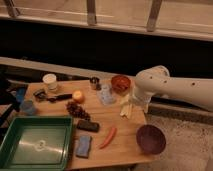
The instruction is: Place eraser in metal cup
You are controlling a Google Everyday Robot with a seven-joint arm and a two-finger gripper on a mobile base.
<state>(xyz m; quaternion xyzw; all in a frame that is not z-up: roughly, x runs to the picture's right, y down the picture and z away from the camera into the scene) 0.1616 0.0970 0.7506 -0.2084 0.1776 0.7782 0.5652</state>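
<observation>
The eraser (87, 125), a flat black block, lies on the wooden table (125, 145) just right of the green tray. The metal cup (94, 83), small and shiny, stands upright at the table's back edge, left of a red bowl. My white arm reaches in from the right. Its gripper (127, 107) hangs over the table's right side, with pale fingers pointing down and apart and nothing between them. It is right of and behind the eraser and in front and to the right of the metal cup.
A green tray (37, 142) fills the front left. Around it are a blue-grey pad (83, 145), a red pepper (108, 136), a purple bowl (150, 139), grapes (76, 109), an orange (78, 96), a black-handled tool (55, 97), a white cup (50, 81), a clear cup (105, 95) and a red bowl (120, 83).
</observation>
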